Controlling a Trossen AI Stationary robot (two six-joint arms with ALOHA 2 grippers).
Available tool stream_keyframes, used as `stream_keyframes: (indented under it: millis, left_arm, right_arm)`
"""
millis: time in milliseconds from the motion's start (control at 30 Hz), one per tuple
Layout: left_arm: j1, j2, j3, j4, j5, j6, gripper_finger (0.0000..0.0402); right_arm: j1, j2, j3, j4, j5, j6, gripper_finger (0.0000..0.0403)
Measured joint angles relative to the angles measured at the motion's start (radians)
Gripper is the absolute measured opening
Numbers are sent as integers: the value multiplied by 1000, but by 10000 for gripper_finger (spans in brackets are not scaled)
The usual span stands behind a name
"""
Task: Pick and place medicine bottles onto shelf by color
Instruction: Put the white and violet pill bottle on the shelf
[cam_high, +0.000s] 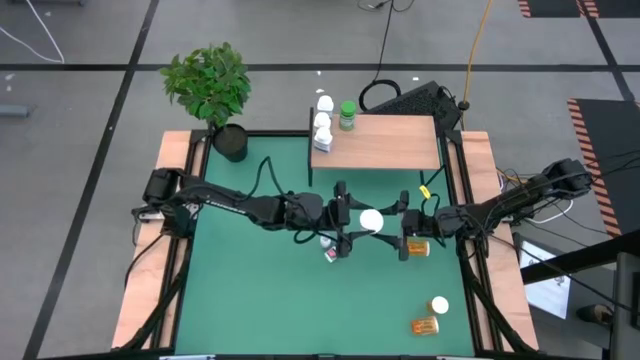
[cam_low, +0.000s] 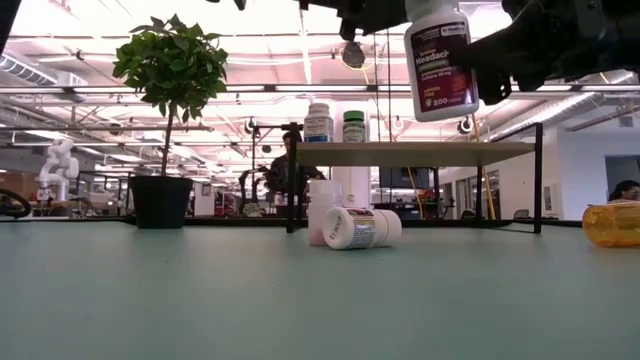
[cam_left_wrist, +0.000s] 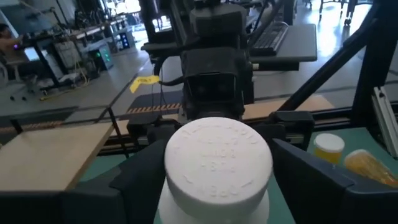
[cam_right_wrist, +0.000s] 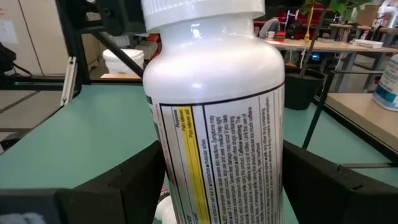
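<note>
Already shelved: four medicine bottles stand at one end of the shelf (cam_high: 390, 145), namely three white bottles (cam_high: 322, 121) in a row and a green-capped bottle (cam_high: 347, 115) just beside them. No amber one is up yet.

In transit: a white Headache bottle (cam_low: 441, 62) hangs upright in the air, well clear of the green mat (cam_high: 240, 300) and short of the shelf's front edge.

Left on the mat: a white bottle lying on its side (cam_low: 360, 228) touches an upright white bottle (cam_low: 322, 210) behind it. An amber bottle (cam_high: 418, 247) lies beside the right arm. Near the front corner lie another amber bottle (cam_high: 425, 325) and a white-capped bottle (cam_high: 439, 305) (body colour hidden from above).

Progress: judged under half done. The amber group is unstarted and the white group is incomplete.

Left gripper (cam_high: 360, 220): reaches in level from the plant side. Its fingers (cam_left_wrist: 143, 180) close on the held bottle just below the cap.

Right gripper (cam_high: 392, 225): reaches in level from the opposite side, facing the left one. Its fingers (cam_right_wrist: 323, 180) appear pressed to the bottle's labelled body (contact is judged, not certain).

Pose: both arms are stretched toward mid-table and meet at the one bottle, which reads as a hand-over.

Bystander: a potted plant (cam_high: 210, 85) stands at the far corner, well apart.
</note>
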Motion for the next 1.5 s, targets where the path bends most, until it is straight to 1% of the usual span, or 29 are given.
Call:
stream_keyframes:
  millis: [100,133,367,467,500,600,667,733,800,867,1033,1167,1267,1500]
  left_arm:
    - [8,0,0,-2,5,-18,243]
    - [10,0,0,-2,5,-18,238]
    - [17,0,0,-4,4,-19,238]
    - [31,-27,0,-42,-4,-11,238]
    - [38,-36,1,-55,-3,-8,238]
    - [68,-75,14,-152,-9,-12,238]
    - [85,-85,38,-180,-9,-9,238]
    - [99,-100,57,-257,-9,5,238]
    - [112,-100,85,-297,-3,23,238]
    - [127,-100,117,-341,-1,57,238]
    - [199,-100,233,-436,-2,119,238]
    - [278,-101,284,-476,25,139,241]
    - [348,-101,294,-476,70,129,247]
    - [481,-80,284,-510,190,50,240]
  right_arm:
    - [-1,0,0,-1,12,5,277]
    - [-1,0,0,0,13,5,277]
    - [-11,0,0,0,14,4,278]
    - [-19,0,0,5,22,1,293]
    - [-19,-1,1,13,41,-5,302]
    - [-18,-2,1,8,155,-21,330]
    - [-19,-1,1,6,217,-30,347]
    - [-19,-2,1,23,252,-32,356]
    - [-18,-1,1,31,280,-32,361]
    - [-19,-1,1,43,284,-27,363]
    - [-24,-1,1,47,284,-14,363]
    - [-24,-1,1,48,284,1,363]
    - [-24,-1,1,48,284,1,363]
    - [-25,-1,1,50,284,0,363]
